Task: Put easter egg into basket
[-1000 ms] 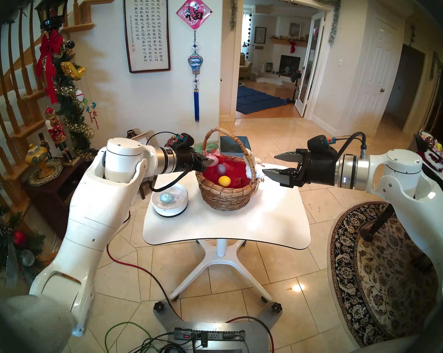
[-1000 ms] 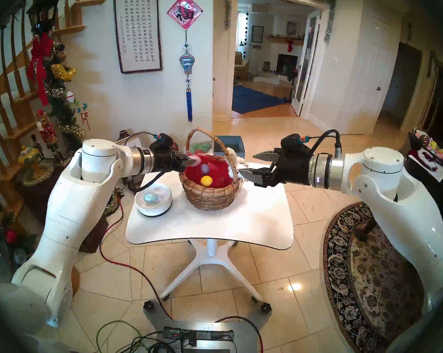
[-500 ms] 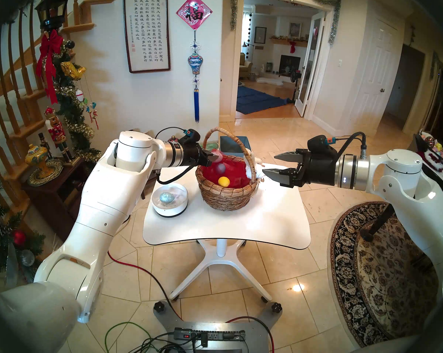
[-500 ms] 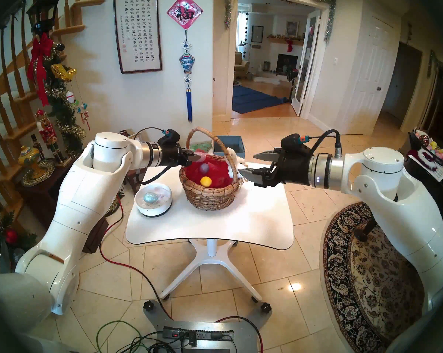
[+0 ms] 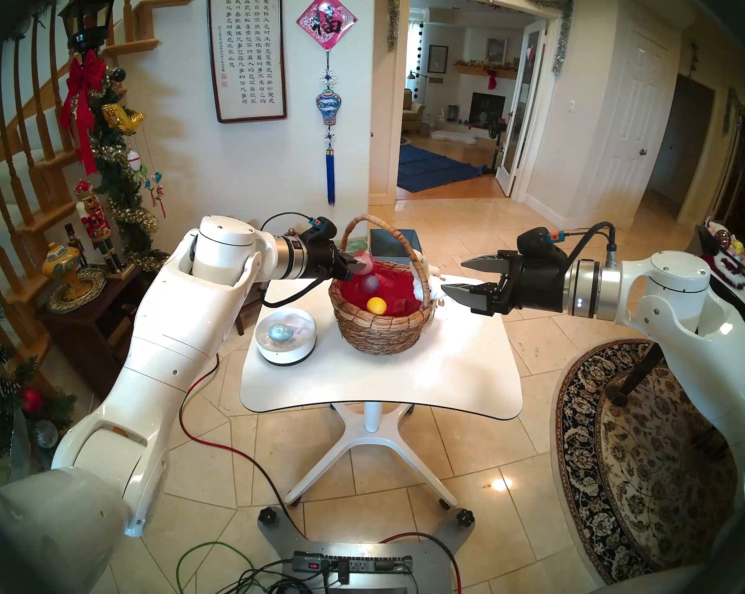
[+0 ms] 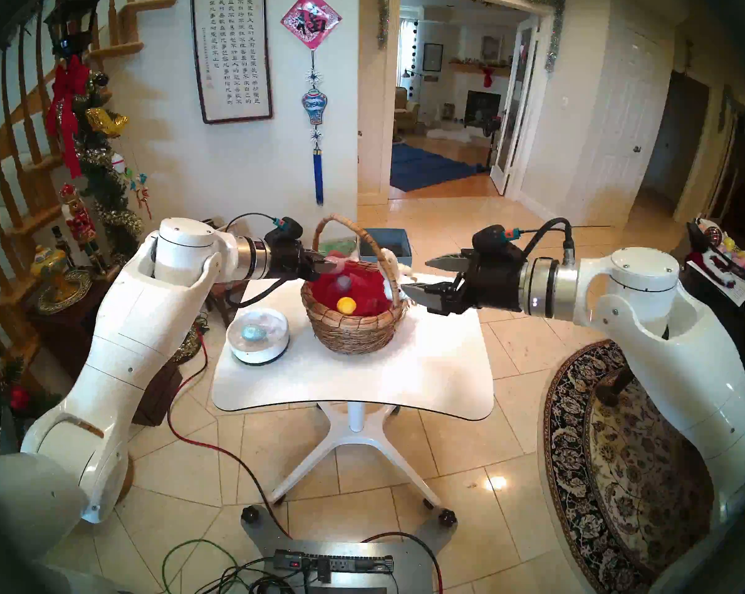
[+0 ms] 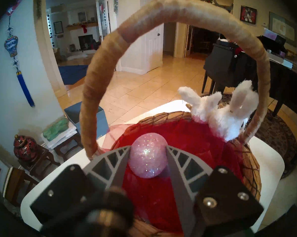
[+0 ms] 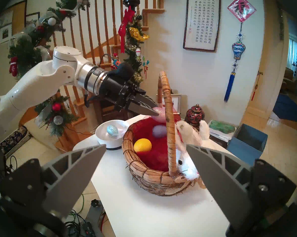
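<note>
Since a second ago we log our left end effector [image 7: 147,158], pinching the pink glitter egg [image 7: 148,156], advanced over the basket [image 5: 383,327] rim on the worktop [image 5: 405,383]; right end effector [image 5: 456,276] spread, unmoved beside the plush bunny [image 8: 187,156]; yellow egg [image 5: 376,305] and lilac egg [image 8: 159,131] inside.

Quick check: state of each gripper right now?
Left gripper: shut on the pink glitter egg, above the basket.
Right gripper: open, empty.
</note>
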Tool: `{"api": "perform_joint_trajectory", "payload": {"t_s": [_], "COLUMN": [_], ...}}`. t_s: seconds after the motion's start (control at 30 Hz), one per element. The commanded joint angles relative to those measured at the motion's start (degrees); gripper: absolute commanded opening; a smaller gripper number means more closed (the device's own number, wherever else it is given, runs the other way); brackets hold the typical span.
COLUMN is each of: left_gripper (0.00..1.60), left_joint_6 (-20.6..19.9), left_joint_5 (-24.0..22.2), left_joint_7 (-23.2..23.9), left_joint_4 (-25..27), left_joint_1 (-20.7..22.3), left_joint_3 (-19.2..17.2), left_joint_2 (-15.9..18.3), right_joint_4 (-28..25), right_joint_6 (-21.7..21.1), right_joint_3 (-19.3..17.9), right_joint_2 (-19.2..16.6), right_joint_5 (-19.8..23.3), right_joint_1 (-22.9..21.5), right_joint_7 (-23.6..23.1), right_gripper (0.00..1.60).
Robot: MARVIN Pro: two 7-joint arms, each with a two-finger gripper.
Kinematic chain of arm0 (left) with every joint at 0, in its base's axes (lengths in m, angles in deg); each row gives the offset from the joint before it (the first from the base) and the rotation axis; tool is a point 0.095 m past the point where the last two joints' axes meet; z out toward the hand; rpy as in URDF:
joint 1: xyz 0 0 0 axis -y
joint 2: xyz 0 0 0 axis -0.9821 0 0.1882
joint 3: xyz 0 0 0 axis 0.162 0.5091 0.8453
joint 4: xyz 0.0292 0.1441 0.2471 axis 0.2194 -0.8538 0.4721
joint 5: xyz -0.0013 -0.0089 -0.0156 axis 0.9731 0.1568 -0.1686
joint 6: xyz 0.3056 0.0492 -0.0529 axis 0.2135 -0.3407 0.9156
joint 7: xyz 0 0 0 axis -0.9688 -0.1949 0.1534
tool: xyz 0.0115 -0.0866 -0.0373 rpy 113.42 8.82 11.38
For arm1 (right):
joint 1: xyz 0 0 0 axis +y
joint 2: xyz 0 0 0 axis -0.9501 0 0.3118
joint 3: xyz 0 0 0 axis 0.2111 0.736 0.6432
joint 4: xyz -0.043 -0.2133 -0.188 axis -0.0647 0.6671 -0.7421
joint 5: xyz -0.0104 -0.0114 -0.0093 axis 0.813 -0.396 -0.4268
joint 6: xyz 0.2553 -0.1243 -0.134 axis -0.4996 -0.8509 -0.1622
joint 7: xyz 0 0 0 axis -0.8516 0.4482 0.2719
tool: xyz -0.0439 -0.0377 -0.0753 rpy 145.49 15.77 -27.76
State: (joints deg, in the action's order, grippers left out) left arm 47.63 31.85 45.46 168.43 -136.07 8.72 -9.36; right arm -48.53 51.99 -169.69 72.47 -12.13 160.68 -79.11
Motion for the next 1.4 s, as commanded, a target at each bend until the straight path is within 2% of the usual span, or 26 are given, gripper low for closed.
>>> {"api": "perform_joint_trajectory", "payload": {"t_s": [0.0, 0.4, 0.5, 0.53, 0.6, 0.67, 0.77, 0.9, 1.2, 1.37], "left_gripper": [0.72, 0.77, 1.05, 1.19, 1.29, 1.46, 1.54, 1.60, 1.60, 1.60], "left_joint_6": [-0.16, -0.98, -1.10, -1.13, -1.14, -1.11, -1.27, -1.69, -3.04, -5.02], "left_joint_5": [0.11, 0.86, 0.87, 0.86, 0.77, 0.69, 0.44, -0.52, -3.53, -4.77], "left_joint_7": [0.17, 1.29, 1.45, 1.50, 1.54, 1.59, 1.64, 2.08, 3.70, 4.94], "left_joint_4": [0.55, 3.14, 3.25, 3.26, 3.31, 3.41, 3.86, 5.50, 10.66, 15.33], "left_joint_1": [0.80, -1.29, -1.44, -1.48, -1.60, -1.74, -1.96, -2.72, -4.82, -8.68], "left_joint_3": [-0.23, -0.17, -0.31, -0.37, -0.56, -0.74, -1.08, -2.29, -6.40, -9.17], "left_joint_2": [0.35, 1.97, 2.04, 2.03, 1.99, 1.99, 2.11, 2.36, 3.37, 5.67], "right_joint_4": [0.02, 0.02, 0.02, 0.02, 0.02, 0.02, 0.02, 0.02, 0.02, 0.02], "right_joint_6": [0.26, 0.30, 0.31, 0.31, 0.31, 0.32, 0.32, 0.33, 0.34, 0.36], "right_joint_3": [-0.38, -0.36, -0.36, -0.35, -0.35, -0.35, -0.34, -0.33, -0.30, -0.29], "right_joint_2": [-0.06, -0.10, -0.11, -0.12, -0.13, -0.13, -0.14, -0.16, -0.20, -0.22], "right_joint_5": [-0.13, -0.09, -0.08, -0.08, -0.07, -0.06, -0.05, -0.03, 0.02, 0.04], "right_joint_1": [-0.28, -0.28, -0.28, -0.28, -0.28, -0.28, -0.28, -0.28, -0.29, -0.29], "right_joint_7": [0.14, 0.17, 0.17, 0.18, 0.18, 0.18, 0.19, 0.20, 0.22, 0.24], "right_gripper": [1.60, 1.60, 1.60, 1.60, 1.60, 1.60, 1.60, 1.60, 1.60, 1.60]}}
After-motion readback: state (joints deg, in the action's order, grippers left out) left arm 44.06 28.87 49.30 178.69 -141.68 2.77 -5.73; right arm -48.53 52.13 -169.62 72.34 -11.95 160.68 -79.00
